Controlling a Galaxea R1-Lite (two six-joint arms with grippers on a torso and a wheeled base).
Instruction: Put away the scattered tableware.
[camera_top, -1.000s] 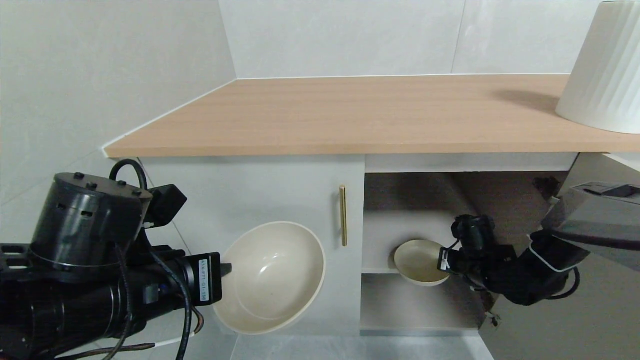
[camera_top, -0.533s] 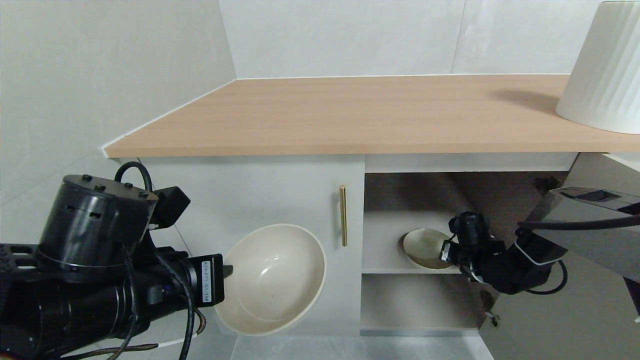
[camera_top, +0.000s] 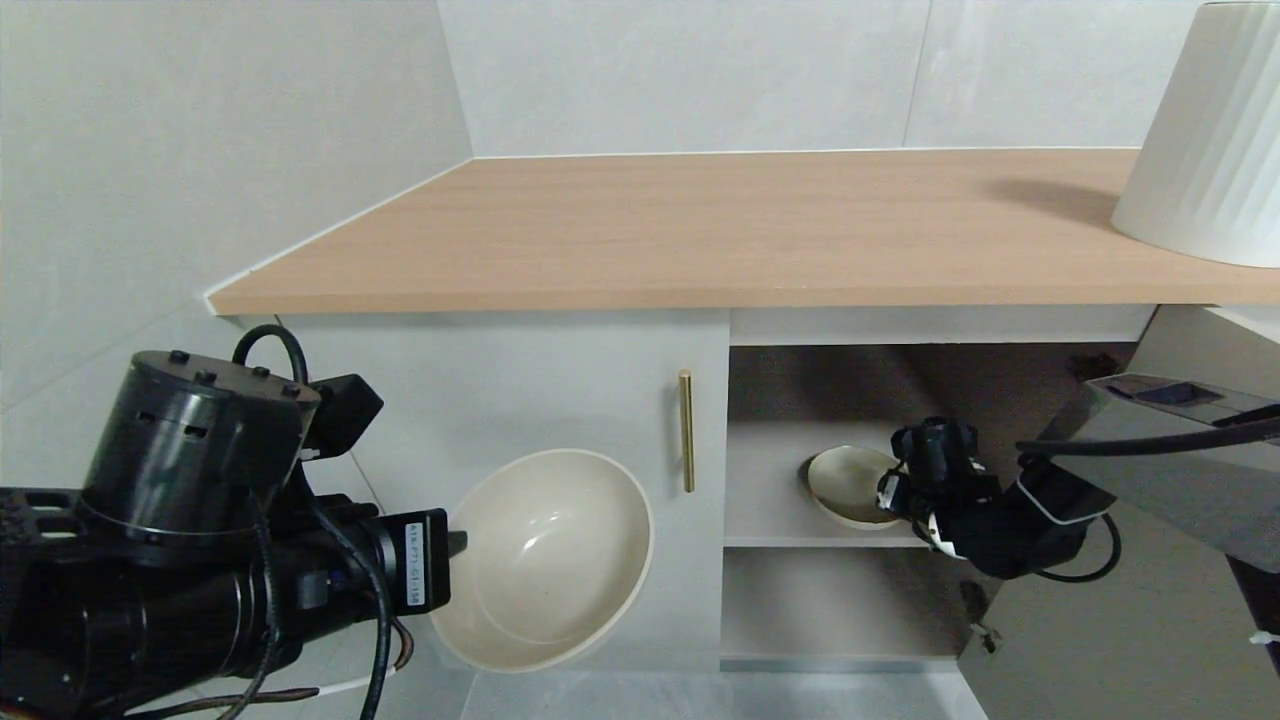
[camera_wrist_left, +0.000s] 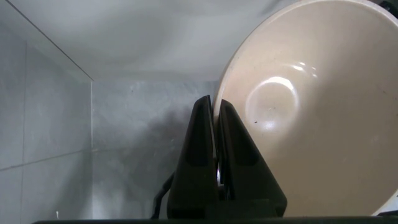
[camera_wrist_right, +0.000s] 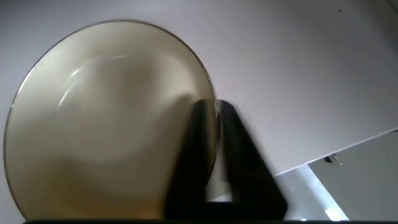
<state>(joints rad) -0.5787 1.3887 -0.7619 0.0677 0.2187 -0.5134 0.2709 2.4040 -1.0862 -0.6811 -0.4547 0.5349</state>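
My left gripper (camera_top: 455, 545) is shut on the rim of a large cream bowl (camera_top: 545, 558), held tilted in front of the closed left cabinet door; its fingers (camera_wrist_left: 208, 134) pinch the rim of that bowl (camera_wrist_left: 311, 106). My right gripper (camera_top: 885, 495) is just opening on the rim of a small cream bowl (camera_top: 845, 485), inside the open cabinet compartment just above the middle shelf (camera_top: 790, 541). In the right wrist view the small bowl (camera_wrist_right: 106, 118) faces the camera with the fingers (camera_wrist_right: 202, 124) loosening on its edge.
A wooden countertop (camera_top: 740, 225) tops the cabinet, with a white ribbed lampshade (camera_top: 1205, 140) at its right end. The closed left door carries a brass handle (camera_top: 686, 430). The open right door (camera_top: 1180, 440) stands at the right. A lower compartment (camera_top: 830, 600) lies under the shelf.
My right gripper has carried the small bowl deeper into the cabinet. The left arm with the large bowl has barely shifted.
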